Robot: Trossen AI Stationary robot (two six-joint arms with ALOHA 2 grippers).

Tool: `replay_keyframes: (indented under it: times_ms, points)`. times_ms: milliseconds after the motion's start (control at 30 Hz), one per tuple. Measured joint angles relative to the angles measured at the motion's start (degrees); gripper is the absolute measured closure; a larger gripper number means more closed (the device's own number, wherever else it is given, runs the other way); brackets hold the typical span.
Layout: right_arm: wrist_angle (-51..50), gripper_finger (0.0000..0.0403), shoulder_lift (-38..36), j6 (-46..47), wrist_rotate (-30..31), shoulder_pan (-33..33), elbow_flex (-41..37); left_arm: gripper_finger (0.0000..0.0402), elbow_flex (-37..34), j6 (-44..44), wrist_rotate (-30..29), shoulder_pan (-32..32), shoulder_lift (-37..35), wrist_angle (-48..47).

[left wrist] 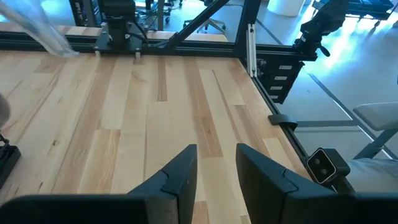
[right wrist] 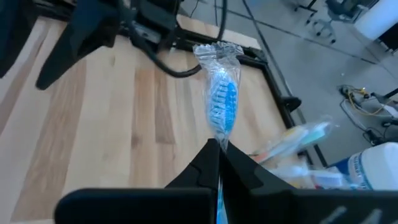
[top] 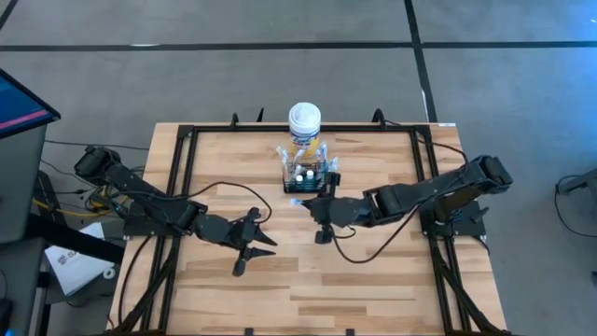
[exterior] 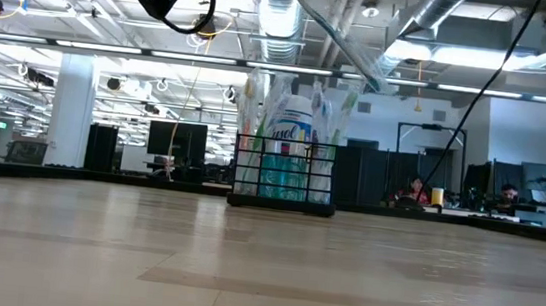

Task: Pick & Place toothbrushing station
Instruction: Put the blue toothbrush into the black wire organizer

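Observation:
The toothbrushing station, a low black wire-mesh caddy (top: 311, 175), stands on its base toward the table's back edge, midway across, and holds several wrapped toothbrushes and a tube; it also shows in the low view (exterior: 283, 179). A yellow canister with a white lid (top: 304, 121) stands just behind it. My right gripper (top: 306, 203) hovers at the caddy's near side, shut on a clear-wrapped blue toothbrush (right wrist: 222, 102). My left gripper (top: 254, 245) is open and empty above the table, left of and nearer than the caddy; its two fingers (left wrist: 216, 163) stand apart over bare wood. My right gripper pinches the wrapped toothbrush just below its bristle head (right wrist: 219, 144) between its two shut fingers. The head and the wrapper's end stick out past the fingertips. The fingers lie along the brush. The brush is lifted clear of the table.
A black metal frame (top: 187, 140) runs around the wooden tabletop. Bare wood lies at the near side and on the left (top: 308, 289). Other wrapped toothbrushes in the caddy (right wrist: 292, 143) show beside my right gripper.

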Motion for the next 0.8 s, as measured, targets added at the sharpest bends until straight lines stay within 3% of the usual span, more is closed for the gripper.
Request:
replay_keyframes:
  times_ms: [233,800]
  points:
    - [8.34,0.0403,-2.26,-2.78,0.11,-1.32,-2.65,0.0295,0.00,0.02,-0.04,0.00,0.00,-0.03]
    - [38.88,0.0403,-14.26,-5.38,-0.34,-5.28,-22.77,0.0295,0.00,0.15,-0.26,0.00,0.00,0.23]
